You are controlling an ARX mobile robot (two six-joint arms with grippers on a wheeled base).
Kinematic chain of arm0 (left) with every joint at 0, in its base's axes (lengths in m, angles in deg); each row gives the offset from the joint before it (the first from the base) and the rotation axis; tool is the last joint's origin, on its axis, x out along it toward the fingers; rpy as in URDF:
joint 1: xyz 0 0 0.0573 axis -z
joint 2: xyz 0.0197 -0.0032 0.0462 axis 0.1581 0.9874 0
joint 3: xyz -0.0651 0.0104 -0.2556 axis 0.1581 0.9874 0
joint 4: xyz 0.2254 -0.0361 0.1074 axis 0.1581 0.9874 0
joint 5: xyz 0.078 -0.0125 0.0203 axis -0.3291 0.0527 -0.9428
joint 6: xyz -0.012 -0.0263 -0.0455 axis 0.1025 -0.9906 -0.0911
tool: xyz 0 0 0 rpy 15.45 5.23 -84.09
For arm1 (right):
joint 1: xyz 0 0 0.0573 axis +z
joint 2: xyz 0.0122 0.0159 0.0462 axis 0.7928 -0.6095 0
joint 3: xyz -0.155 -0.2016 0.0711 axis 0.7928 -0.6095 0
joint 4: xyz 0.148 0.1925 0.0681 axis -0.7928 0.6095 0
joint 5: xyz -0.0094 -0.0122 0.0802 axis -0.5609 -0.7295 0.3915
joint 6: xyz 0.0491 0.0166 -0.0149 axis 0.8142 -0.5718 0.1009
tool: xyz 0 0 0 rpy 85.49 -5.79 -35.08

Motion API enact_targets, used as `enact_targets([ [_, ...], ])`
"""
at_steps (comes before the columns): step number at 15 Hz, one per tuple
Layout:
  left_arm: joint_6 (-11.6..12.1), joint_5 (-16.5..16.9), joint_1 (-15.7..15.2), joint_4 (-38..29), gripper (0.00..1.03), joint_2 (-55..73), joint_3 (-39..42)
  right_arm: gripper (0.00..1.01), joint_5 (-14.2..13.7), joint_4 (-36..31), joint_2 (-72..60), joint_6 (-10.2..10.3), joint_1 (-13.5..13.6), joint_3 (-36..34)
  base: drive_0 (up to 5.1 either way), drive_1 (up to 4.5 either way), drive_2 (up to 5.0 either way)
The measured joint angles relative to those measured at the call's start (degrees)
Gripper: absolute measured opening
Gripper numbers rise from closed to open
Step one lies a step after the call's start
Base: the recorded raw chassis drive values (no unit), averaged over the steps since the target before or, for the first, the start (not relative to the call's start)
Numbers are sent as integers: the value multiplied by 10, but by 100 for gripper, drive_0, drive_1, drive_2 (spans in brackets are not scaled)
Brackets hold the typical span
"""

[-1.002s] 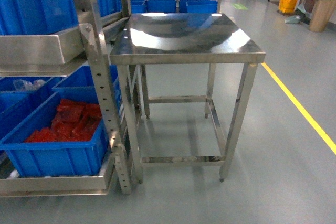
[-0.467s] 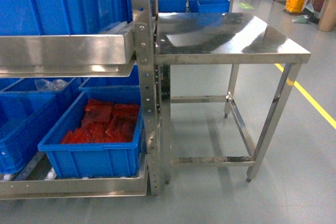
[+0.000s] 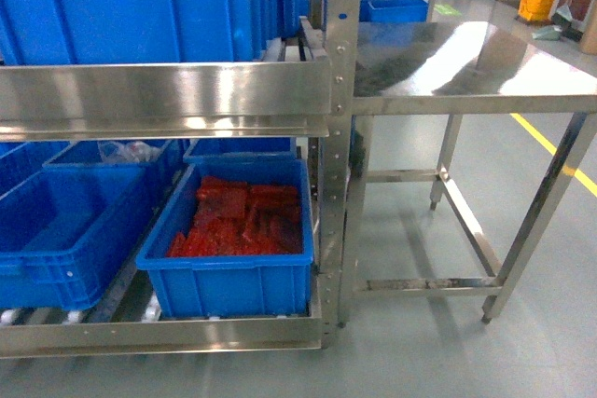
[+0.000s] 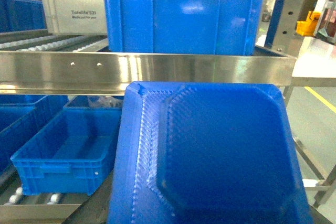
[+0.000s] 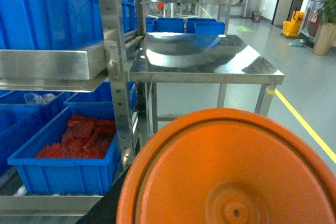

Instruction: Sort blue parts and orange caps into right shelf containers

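Shelf swings into view as the robot turns left

The blue part (image 4: pixel 210 156) and orange cap (image 5: pixel 231 171) ride at the wrists, jaws hidden, grip unclear; crates (image 3: pixel 233 249) now sit left of the counter (image 3: pixel 485 62), nearer for sorting.

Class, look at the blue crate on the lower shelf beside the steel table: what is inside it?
The blue crate holds a heap of red-orange packets, filling most of its floor. What lies under that heap is covered, and the crate's near wall hides its front edge.

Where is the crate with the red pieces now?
In the head view the crate with the red pieces sits on the lowest shelf, left of the steel table, beside the rack's upright post and right of an empty blue crate.
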Motion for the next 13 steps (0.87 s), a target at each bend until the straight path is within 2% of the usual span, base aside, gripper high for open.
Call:
enact_targets([
  [13,0,0,0,0,42,0,0,43,0,0,0,0,0,0,-507,230,230],
])
